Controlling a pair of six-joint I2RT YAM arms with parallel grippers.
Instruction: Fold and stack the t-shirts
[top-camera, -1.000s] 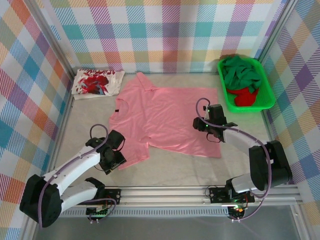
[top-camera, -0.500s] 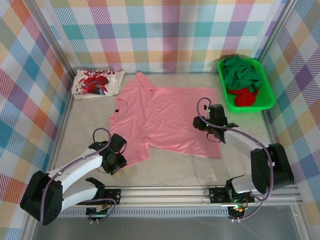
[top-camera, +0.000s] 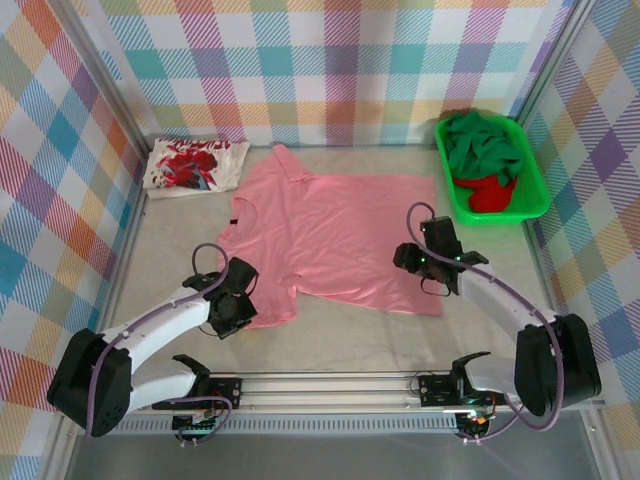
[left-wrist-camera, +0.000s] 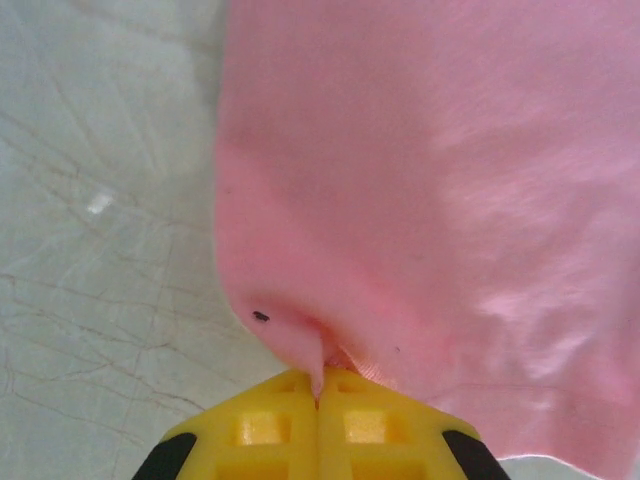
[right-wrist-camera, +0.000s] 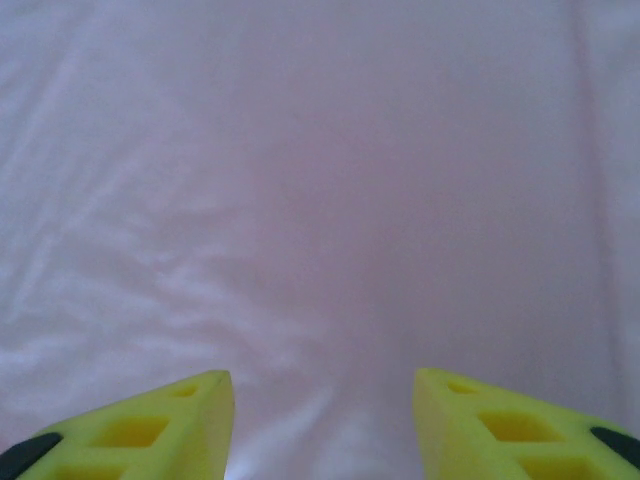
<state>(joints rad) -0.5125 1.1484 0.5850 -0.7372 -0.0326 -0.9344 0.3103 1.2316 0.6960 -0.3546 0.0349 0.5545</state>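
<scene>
Rail (top-camera: 400, 383) at 6 o'clock, both arm bases on it. Grey table (top-camera: 350, 335), scuffed; a bare strip runs between the rail and the cloth.

Left claw (top-camera: 238, 308) at 7 o'clock: clenched on the near-left corner of the pink shirt (top-camera: 330, 235). In the wrist view a nip of cloth sits between the yellow fingers (left-wrist-camera: 260, 430). Bare table to its left.

Right claw (top-camera: 412, 258) at 3–4 o'clock: released, jaws apart over the shirt's right part, nothing between them. Whether it touches the cloth, cannot tell.

Pink shirt is spread flat at centre, one sleeve reaching toward 12 o'clock.

White shirt (top-camera: 195, 165) at 10–11 o'clock, in the far-left corner, just apart from the pink one.

Tray (top-camera: 500, 217) at 1–2 o'clock, in the far-right corner. A green shirt (top-camera: 485, 150) is heaped in it, a red shirt (top-camera: 490, 195) at its near end.

Plaid walls (top-camera: 330, 70) close in the left, far and right sides. Bare margins at 9 and 4 o'clock.
</scene>
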